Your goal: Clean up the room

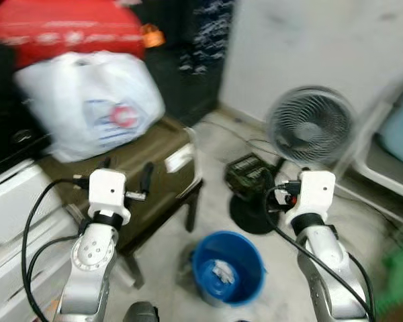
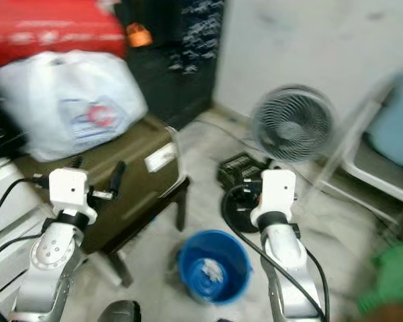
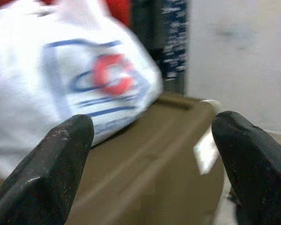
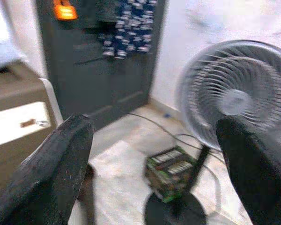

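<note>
The views are blurred. My left gripper (image 3: pixel 152 136) is raised and open with nothing between its fingers, just in front of a brown case (image 1: pixel 158 157) on a low stand. A white plastic bag (image 1: pixel 91 104) with a red and blue print lies on that case. My right gripper (image 4: pixel 154 136) is also raised and open, holding nothing, and faces a grey floor fan (image 1: pixel 312 124). On the floor between my arms stands a blue bucket (image 1: pixel 228 235) with a white scrap (image 1: pixel 221 272) inside.
A dark green box (image 1: pixel 248 171) and cables lie by the fan's black base. White drawers (image 1: pixel 13 201) stand at the left and a red bag (image 1: pixel 67 27) lies behind the white one. At the right are a white chair frame (image 1: pixel 383 161) and something green (image 1: pixel 399 275).
</note>
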Controlling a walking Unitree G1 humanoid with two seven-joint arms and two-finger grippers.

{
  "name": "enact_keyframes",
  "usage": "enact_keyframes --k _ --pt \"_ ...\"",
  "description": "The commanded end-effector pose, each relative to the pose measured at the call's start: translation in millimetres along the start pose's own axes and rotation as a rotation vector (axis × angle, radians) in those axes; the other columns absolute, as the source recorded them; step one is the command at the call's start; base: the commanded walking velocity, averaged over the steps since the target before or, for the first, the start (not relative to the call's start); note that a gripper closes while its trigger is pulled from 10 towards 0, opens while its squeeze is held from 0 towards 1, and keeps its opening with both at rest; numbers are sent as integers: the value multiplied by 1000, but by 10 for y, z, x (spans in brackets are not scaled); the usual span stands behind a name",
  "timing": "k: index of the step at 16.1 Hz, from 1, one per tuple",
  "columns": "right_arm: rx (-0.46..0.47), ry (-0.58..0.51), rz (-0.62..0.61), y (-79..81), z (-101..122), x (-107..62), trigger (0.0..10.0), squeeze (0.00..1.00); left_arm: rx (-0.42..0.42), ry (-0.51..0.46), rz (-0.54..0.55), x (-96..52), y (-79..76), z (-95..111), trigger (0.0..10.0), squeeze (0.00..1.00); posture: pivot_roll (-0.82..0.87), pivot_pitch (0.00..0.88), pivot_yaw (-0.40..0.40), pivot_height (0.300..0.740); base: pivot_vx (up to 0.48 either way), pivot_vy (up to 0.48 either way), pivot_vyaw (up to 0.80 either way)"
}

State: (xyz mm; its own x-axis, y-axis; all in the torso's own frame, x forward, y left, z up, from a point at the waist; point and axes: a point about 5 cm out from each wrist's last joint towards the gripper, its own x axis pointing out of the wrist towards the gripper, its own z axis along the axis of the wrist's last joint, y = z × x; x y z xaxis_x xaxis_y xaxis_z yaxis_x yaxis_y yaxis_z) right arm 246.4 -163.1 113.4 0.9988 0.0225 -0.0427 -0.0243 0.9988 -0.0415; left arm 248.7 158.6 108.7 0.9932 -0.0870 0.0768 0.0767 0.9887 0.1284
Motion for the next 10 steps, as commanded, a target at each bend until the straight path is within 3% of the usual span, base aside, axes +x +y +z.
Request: enact_keyframes --k 1,5,6,7,10 --pt "-11 -30 -2 -17 74 1 10000 0 8 -8 -11 5 -48 38 10000 0 -65 6 -58 740 0 0 800" --pt "-14 -39 24 16 79 -5 10000 0 19 -14 -10 41 -15 55 10000 0 -61 13 -53 740 0 0 800" --pt "-7 -42 32 24 75 -8 10000 149 20 -10 -6 31 -8 45 10000 0 -65 11 -43 740 0 0 800" --pt "4 -45 26 35 76 -4 10000 1000 14 18 8 2 13 -7 10000 0 -68 10 -35 740 0 0 800" --pt "4 -57 36 51 98 7 10000 1000 0 25 -12 16 -48 -11 10000 0 -73 11 -32 740 0 0 800"
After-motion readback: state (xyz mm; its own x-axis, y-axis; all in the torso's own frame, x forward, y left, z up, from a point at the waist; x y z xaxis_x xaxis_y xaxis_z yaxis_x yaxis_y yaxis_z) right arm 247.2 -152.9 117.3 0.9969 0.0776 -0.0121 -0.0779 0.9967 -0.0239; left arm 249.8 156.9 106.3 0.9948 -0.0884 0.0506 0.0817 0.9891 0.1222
